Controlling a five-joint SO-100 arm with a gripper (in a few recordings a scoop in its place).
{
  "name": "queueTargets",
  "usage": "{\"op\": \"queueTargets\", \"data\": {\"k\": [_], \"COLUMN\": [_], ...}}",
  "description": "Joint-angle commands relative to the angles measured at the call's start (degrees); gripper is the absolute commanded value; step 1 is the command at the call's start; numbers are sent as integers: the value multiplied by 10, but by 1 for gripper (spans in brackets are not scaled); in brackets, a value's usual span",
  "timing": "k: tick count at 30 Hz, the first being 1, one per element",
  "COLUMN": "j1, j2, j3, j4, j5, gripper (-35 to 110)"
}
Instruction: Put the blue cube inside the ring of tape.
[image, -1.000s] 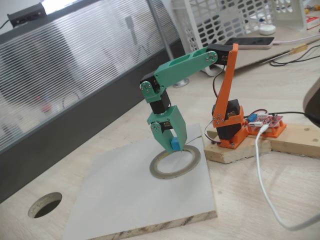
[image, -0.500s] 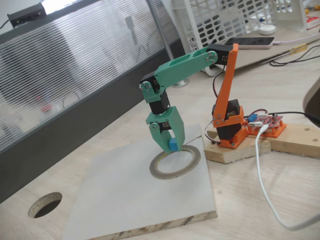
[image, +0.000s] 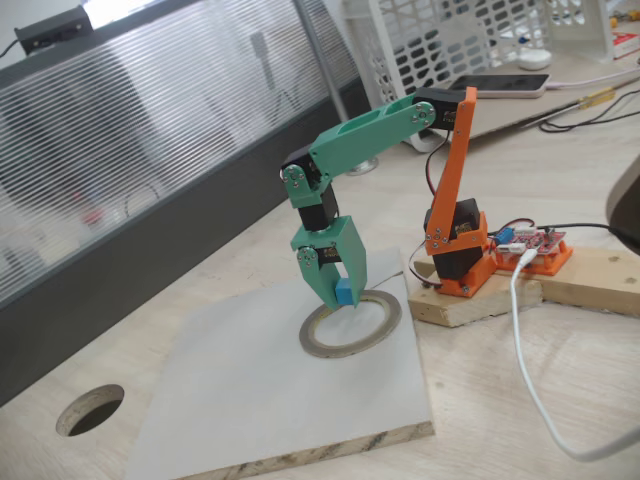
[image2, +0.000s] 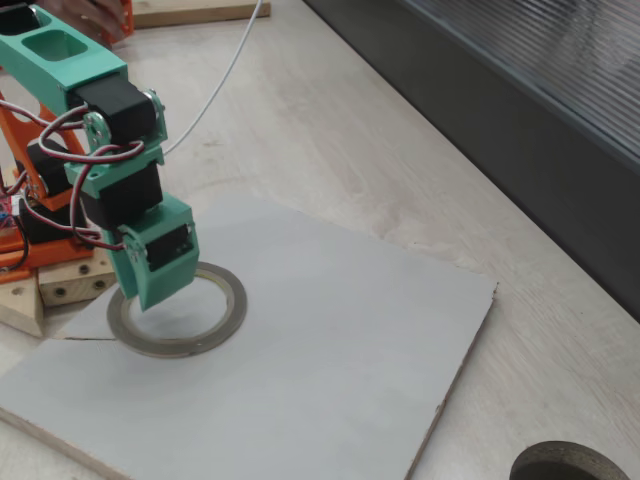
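The green gripper (image: 338, 295) points down, shut on the small light-blue cube (image: 343, 293), which shows between its fingertips. It hangs over the far left rim of the ring of tape (image: 351, 325), a flat grey-tan band lying on the pale board (image: 250, 390). Seen from the other side, the gripper (image2: 152, 296) stands over the ring of tape (image2: 215, 315), with its tips low above the ring's hollow middle; the cube is hidden behind the green fingers there.
The orange arm base (image: 460, 250) sits on a wooden block (image: 480, 300) right of the board, with a red circuit board and a white cable (image: 525, 350) nearby. A dark round hole (image: 90, 408) is cut in the tabletop. A dark wall panel (image2: 520, 130) runs along the table's edge.
The gripper has shifted slightly left toward the ring's rim, still holding the blue cube.
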Motion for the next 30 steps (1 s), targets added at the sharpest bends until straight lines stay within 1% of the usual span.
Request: {"op": "queueTargets", "data": {"k": [1, 30], "j1": [1, 6], "j2": [11, 11], "j3": [0, 0], "j4": [2, 8], "j5": [4, 4], "gripper": [6, 7]}}
